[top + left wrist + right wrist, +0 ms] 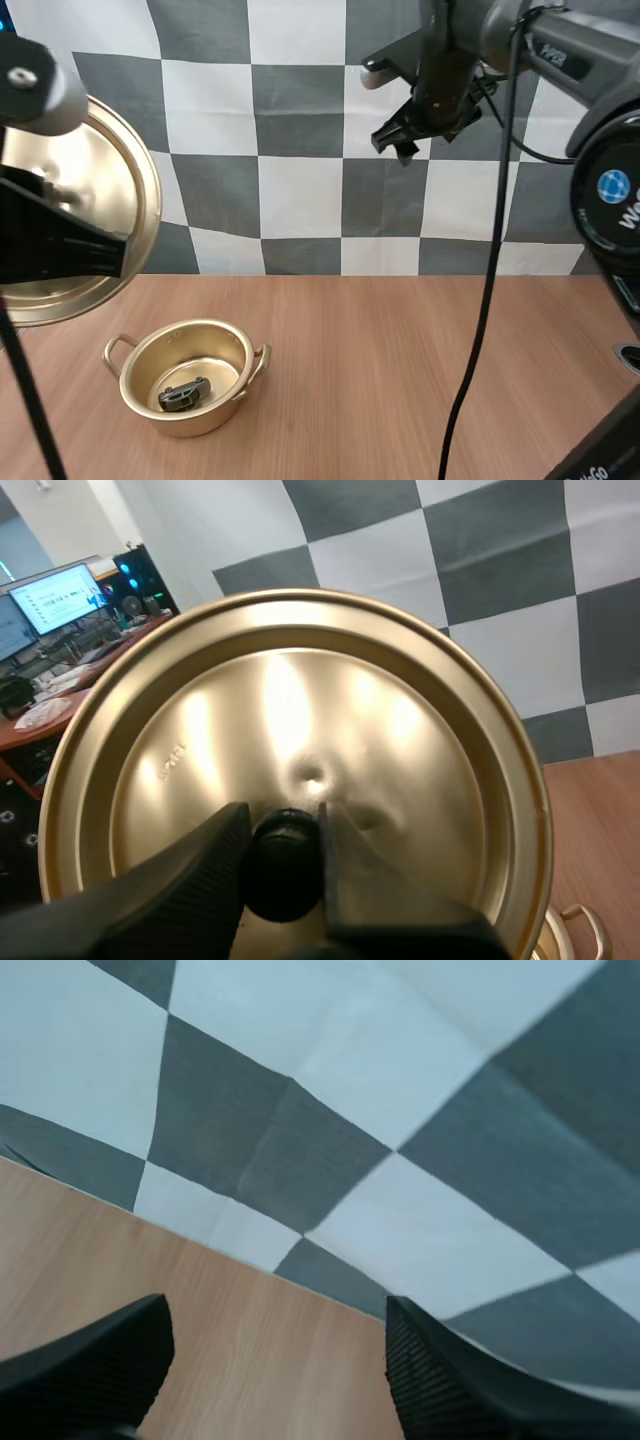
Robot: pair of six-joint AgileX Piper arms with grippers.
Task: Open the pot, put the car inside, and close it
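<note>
Two grippers at work; left gripper (283,822) pinches black knob (283,878) of gold lid (300,700); lid held tilted, above and left of pot (190,420); right gripper (405,140) high over table (420,370), fingers spread, holding nothing; pot stands uncovered on table; car (185,395) lies inside on pot bottom.

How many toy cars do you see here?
1. The car lies inside the open pot, on its bottom. The lid, held up by the left claw, covers some of the table, so another might be hidden.
</note>
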